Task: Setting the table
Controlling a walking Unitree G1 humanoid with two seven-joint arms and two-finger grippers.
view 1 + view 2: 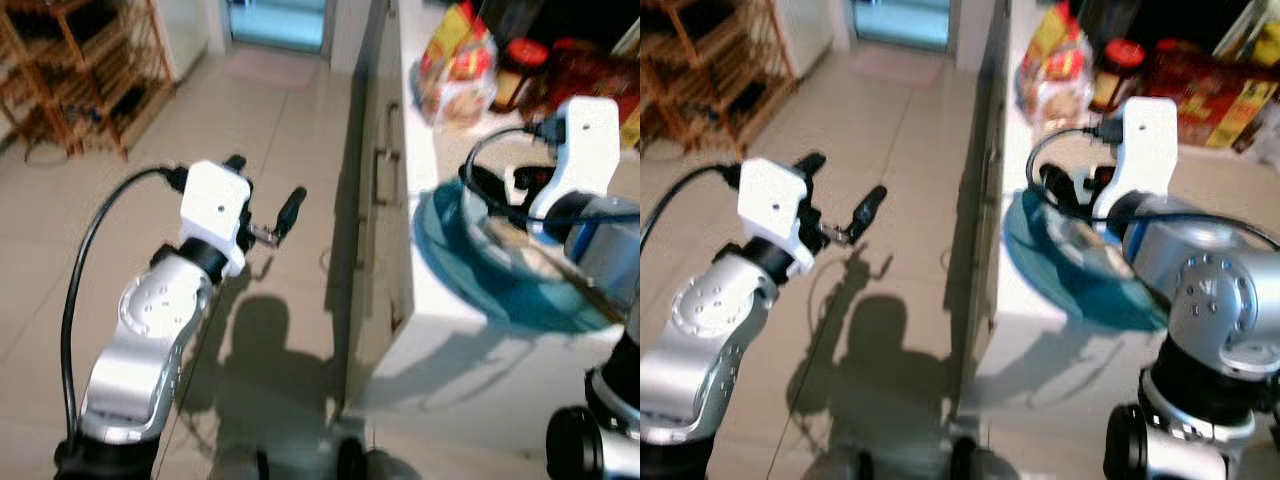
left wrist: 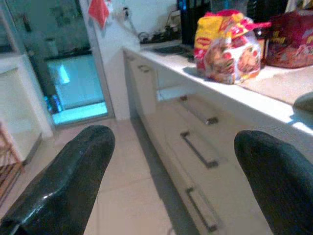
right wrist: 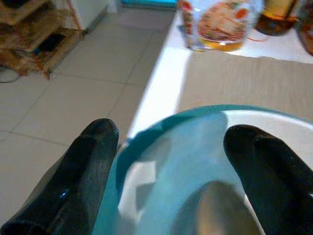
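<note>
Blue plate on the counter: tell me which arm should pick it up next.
Right. The right gripper hangs open just above the blue plate on the counter. The left gripper, also open, is out over the floor, away from it.

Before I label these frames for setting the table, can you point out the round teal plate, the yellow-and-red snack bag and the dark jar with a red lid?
Round teal plate (image 1: 452, 262): left eye view, near rim.
Yellow-and-red snack bag (image 2: 226, 46): left wrist view, front face.
Dark jar with red lid (image 1: 1117, 52): right eye view, lid.
</note>
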